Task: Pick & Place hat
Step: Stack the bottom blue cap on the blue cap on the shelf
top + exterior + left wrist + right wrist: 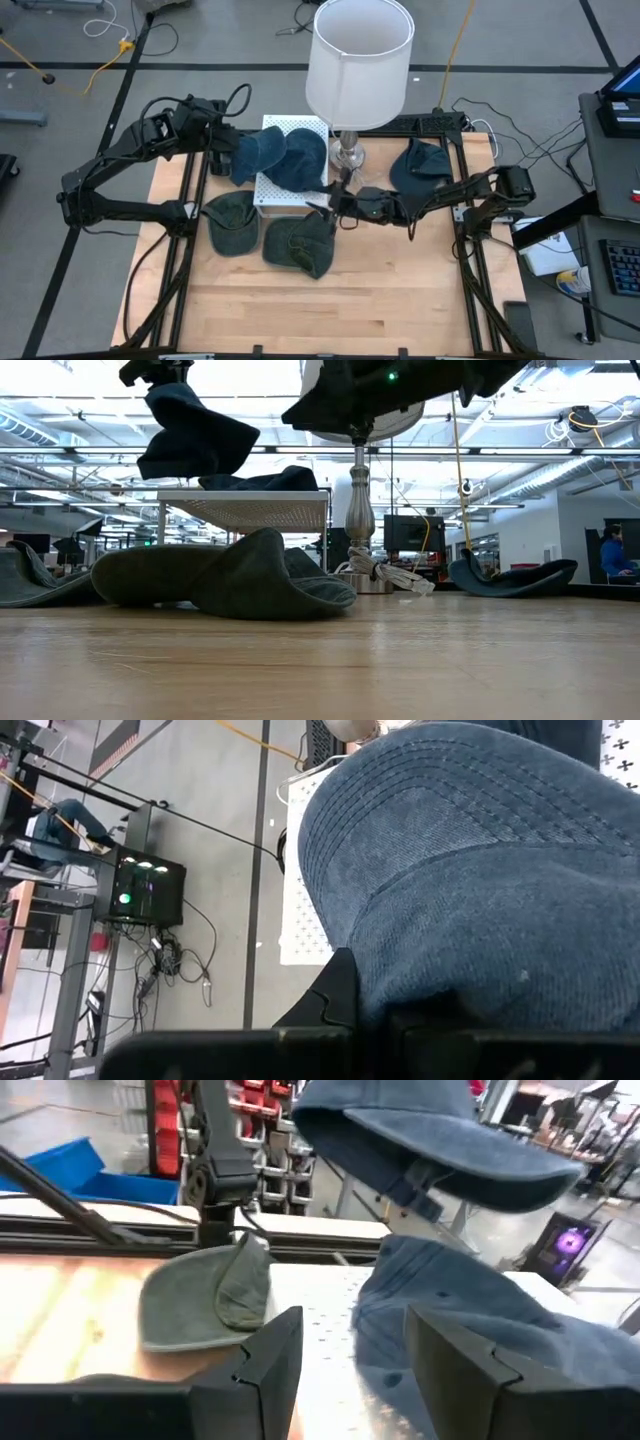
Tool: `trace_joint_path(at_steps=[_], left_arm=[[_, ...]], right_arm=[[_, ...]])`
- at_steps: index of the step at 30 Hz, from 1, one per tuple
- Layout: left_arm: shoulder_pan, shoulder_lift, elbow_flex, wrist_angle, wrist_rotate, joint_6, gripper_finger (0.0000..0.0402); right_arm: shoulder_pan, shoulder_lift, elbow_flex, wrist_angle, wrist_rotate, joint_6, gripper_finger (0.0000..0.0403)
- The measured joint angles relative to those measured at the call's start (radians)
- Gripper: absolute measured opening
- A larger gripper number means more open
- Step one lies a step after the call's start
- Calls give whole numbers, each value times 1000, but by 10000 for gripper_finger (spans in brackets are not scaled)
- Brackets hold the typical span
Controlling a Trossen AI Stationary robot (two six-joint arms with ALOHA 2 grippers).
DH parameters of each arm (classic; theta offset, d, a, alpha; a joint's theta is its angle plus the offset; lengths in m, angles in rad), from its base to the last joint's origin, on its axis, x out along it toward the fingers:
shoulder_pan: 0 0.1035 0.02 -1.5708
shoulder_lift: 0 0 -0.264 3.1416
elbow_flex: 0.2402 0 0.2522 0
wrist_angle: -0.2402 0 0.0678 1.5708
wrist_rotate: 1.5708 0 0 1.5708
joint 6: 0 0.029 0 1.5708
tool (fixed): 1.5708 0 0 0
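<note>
1. Closest to the front of the desk [330, 300] is bare wood, so that's the open room. Just behind it lie two olive-green hats [232, 222], near each other but I can't tell if they touch.
2. The right hand [322, 207] sits over the second green hat [300, 243] by the white perforated platform [292, 190], fingers apart with nothing between them.
3. One denim hat [303, 160] already lies on that platform. The left hand [222, 152] is clamped on another blue denim hat [256, 155], holding it in the air at the platform's left edge.
4. Risk, my guess: the platform is small and half taken, so letting go here could leave the hat hanging over the edge and sliding off, or shove the other one.
5. Also tight at the back: the lamp [358, 62] and its metal base [349, 152] stand right beside the platform, and both hands are crowding it. A dark hat [418, 170] lies on the right, well clear.
</note>
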State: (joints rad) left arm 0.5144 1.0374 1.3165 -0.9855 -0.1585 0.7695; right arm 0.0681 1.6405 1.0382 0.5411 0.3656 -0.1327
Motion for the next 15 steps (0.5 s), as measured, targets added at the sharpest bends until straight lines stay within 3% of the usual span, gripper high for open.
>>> trace_joint_path(at_steps=[10, 15], left_arm=[[0, 0, 0, 0, 0, -11, 0], [0, 0, 0, -1, -1, -29, 0]], right_arm=[[7, 107, 98, 2, -79, -440, 169], [-29, 174, 177, -60, -79, -453, 169]])
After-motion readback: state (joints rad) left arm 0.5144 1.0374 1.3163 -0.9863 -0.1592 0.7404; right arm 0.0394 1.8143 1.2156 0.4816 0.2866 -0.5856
